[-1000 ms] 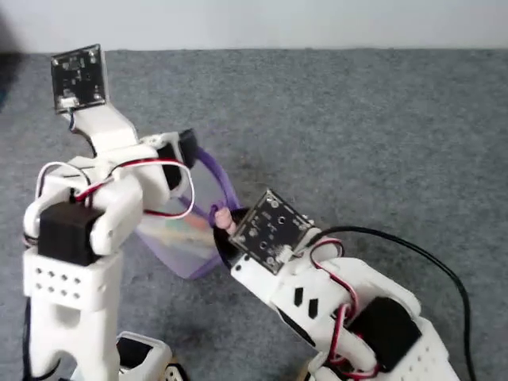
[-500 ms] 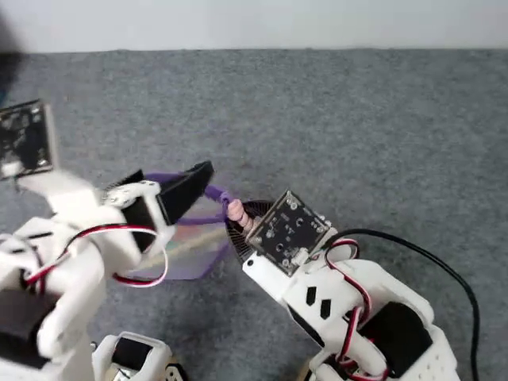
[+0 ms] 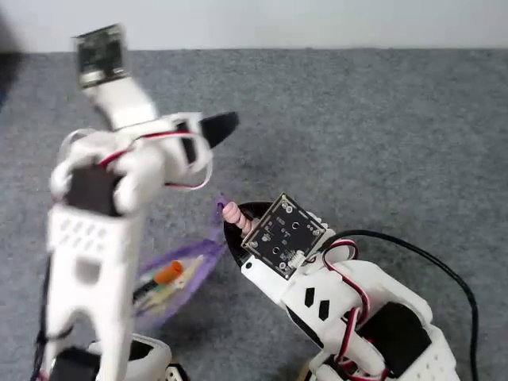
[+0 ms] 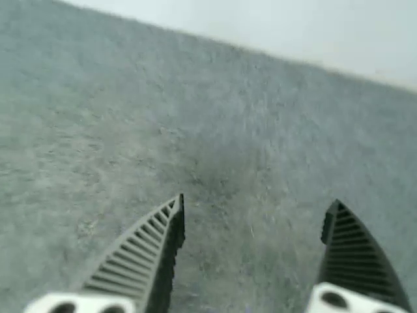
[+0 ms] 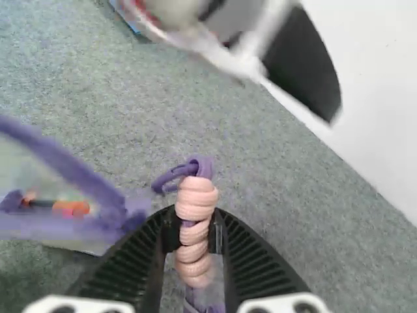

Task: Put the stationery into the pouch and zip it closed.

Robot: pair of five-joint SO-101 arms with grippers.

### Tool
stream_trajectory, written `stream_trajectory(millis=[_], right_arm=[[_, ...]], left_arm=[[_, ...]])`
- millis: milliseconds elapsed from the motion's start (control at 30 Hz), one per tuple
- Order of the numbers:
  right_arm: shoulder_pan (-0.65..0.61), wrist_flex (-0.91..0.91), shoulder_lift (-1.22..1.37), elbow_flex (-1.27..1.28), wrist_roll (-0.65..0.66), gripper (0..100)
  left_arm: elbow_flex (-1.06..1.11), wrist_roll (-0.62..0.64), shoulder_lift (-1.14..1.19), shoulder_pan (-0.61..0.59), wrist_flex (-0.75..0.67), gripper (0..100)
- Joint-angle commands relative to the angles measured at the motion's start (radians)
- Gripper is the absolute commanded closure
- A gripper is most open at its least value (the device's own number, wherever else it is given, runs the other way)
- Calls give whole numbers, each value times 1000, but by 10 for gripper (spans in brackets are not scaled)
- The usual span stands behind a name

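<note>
Clenched on a pink coiled zipper pull (image 5: 194,202), the right gripper (image 5: 193,225) is seen with its two black ribbed fingers (image 5: 140,261) pressed against either side of the coil, whose free end sticks out past the fingertips. Just beyond that end a small purple ring (image 5: 184,171) is attached, and from it a purple fabric edge runs off to one side of the gripper along a translucent pouch with purple trim (image 5: 45,189). Inside the pouch, well to the side of the fingertips, an orange-capped pen (image 5: 70,208) is visible among other coloured stationery that cannot be made out singly. In the high view the right gripper (image 3: 236,232) is placed low near the middle of the grey carpeted worktop (image 3: 381,135), with the pull (image 3: 232,213) showing just past it, while the pouch (image 3: 190,266) lies stretched away from it toward the base of the left arm (image 3: 95,238), by which part of it is hidden; the pen (image 3: 167,275) is seen through its open mouth. The zip is not closed. The left gripper (image 4: 258,203) is released: its fingers (image 4: 153,248) are spread wide with nothing between them, and bare worktop (image 4: 98,117) lies beneath. From above, the left gripper (image 3: 216,127) is found well apart from the pouch and the pull, on the far side of the right gripper.
</note>
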Motion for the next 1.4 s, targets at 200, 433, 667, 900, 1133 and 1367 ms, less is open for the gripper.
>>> stream_trajectory(millis=[200,433,667,900,1133,1367], right_arm=[[2,-1,-7,-3,6,991],[1,8,-15,-5,8,991],[1,91,-4,-3,3,991],[58,79,2,52,-109,991],[79,-31,156,-12,-219,991],[79,-93,358,-152,-293,991]], left_arm=[[-65,9,115,60,-209,676],[-217,9,127,-18,-166,676],[-297,60,212,-176,-298,704],[-435,12,170,-192,-12,750],[-516,-18,25,-167,241,750],[-507,-52,-190,-115,354,766]])
